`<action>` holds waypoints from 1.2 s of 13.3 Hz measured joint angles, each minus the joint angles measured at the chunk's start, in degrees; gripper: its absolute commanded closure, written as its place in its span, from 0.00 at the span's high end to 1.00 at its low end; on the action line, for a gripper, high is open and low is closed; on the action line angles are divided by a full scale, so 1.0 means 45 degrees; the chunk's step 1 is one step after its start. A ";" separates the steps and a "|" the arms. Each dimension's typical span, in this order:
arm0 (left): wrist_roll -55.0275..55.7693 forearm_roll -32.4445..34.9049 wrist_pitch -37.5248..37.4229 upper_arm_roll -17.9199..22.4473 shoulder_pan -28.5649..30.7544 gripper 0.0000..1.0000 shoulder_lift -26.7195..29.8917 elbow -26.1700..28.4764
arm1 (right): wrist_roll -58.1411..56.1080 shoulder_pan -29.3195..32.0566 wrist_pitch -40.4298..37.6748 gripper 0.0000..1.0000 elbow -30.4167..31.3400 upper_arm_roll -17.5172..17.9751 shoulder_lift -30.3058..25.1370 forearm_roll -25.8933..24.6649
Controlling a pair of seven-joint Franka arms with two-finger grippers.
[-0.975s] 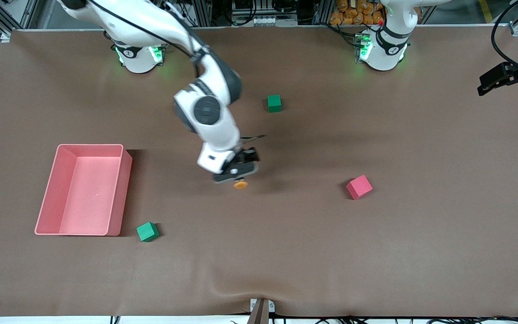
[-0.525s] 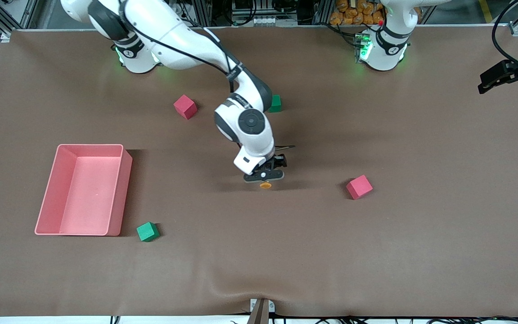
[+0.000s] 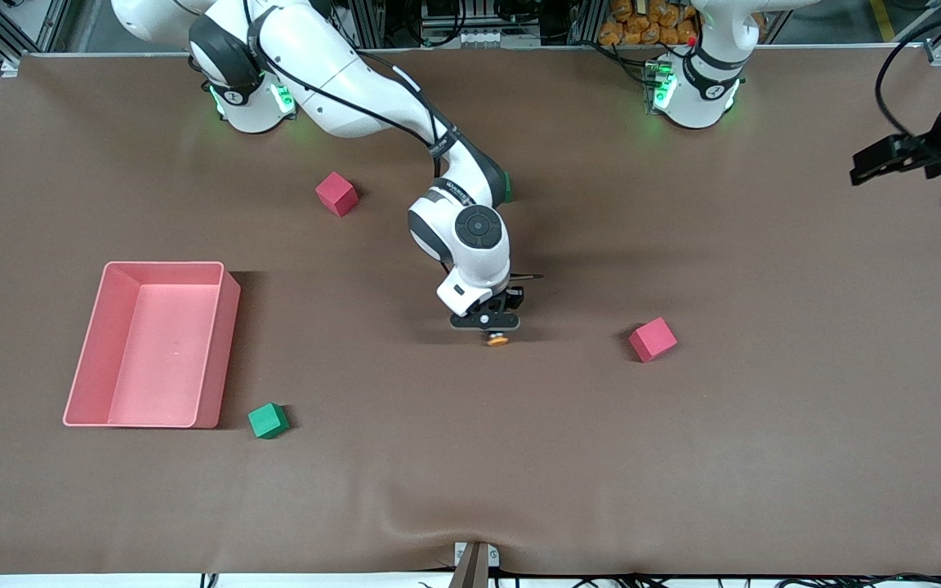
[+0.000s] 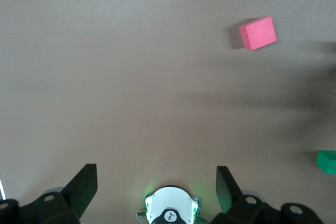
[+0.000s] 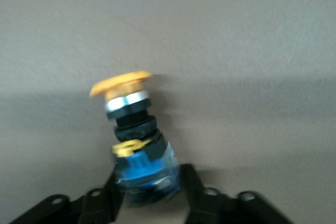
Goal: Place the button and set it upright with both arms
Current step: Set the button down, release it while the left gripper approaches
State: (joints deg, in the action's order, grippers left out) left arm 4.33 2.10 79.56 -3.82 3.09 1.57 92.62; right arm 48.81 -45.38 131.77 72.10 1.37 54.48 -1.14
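The right arm (image 3: 372, 86) reaches from its base down over the middle of the table (image 3: 764, 457), with its wrist bent so that the right gripper (image 3: 487, 325) points down at the brown surface. Its jaws are closed on the button (image 3: 497, 340), gripping the blue and black lower body. In the right wrist view the button (image 5: 134, 148) is held between the two black fingers (image 5: 191, 187), and its orange cap points away from the gripper, a little tilted. The button is over the middle of the table, between the pink tray (image 3: 193, 416) and one red cube (image 3: 653, 339); I cannot tell if it touches the table.

The left arm (image 3: 707, 73) waits, raised at its own end of the table, and the left gripper (image 3: 887, 159) hangs high above the table top there. In the left wrist view its jaws are wide open and hold nothing; the two black fingers (image 4: 81, 190) stand well apart.

A second red cube (image 3: 336, 193) lies nearer to the right arm's base. A green cube (image 3: 268, 420) lies just beside the tray's corner nearest the front camera. Another green cube (image 3: 506, 186) is mostly hidden by the right arm.
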 measured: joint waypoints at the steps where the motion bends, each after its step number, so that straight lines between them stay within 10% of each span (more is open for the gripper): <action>1: 0.0000 -0.0248 0.0003 -0.0031 -0.0017 1.00 -0.0272 0.0030 | 0.0003 0.0005 -0.0007 1.00 -0.0186 -0.0016 -0.0076 0.0000; 10: 0.0111 -0.1962 0.0034 -0.0576 -0.1690 1.00 -0.2634 0.0061 | -0.2874 0.2074 -0.3779 1.00 -0.0515 -0.0143 -0.3359 0.0018; 16: 0.0294 -0.2560 0.0429 -0.0597 -0.2509 1.00 -0.3996 -0.0019 | -0.4118 0.4317 -0.6085 1.00 0.2320 -0.0165 -0.7870 0.0031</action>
State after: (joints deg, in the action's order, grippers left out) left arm 5.65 -9.42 81.49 -6.51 -8.20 -16.41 92.53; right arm 30.28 -25.95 104.39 82.54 0.63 19.07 -1.00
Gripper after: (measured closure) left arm 0.000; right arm 0.000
